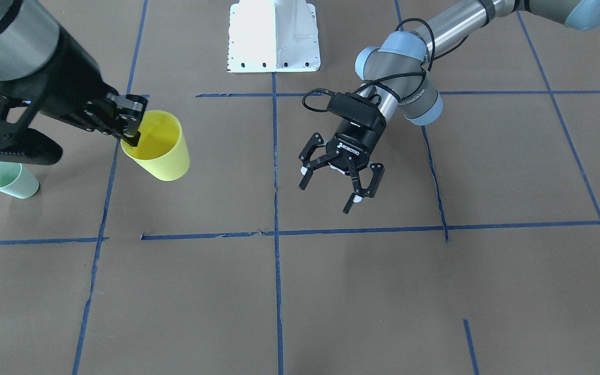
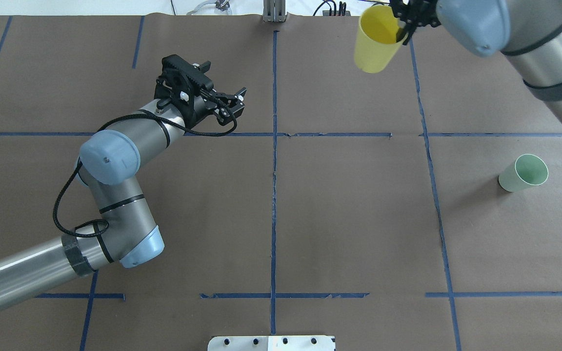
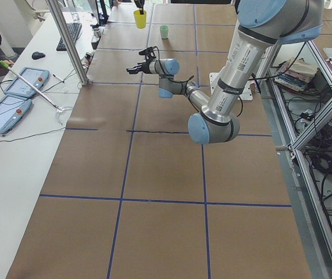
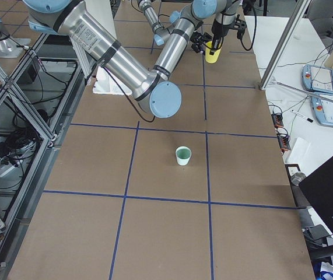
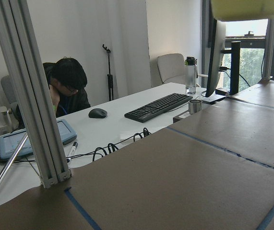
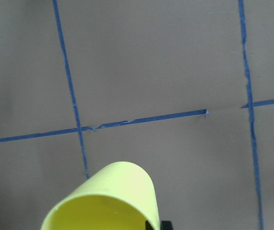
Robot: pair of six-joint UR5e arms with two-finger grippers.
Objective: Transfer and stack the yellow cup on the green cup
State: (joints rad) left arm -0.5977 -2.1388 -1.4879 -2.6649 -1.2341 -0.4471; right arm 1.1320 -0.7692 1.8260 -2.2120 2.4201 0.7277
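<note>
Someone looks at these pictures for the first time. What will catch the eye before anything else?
First comes the bright yellow cup, lifted above the brown table and pinched at its rim by the right hand. Next is the pale green cup, which stands upright and alone toward the robot's right end of the table. The left hand hangs open and empty near the middle.
</note>
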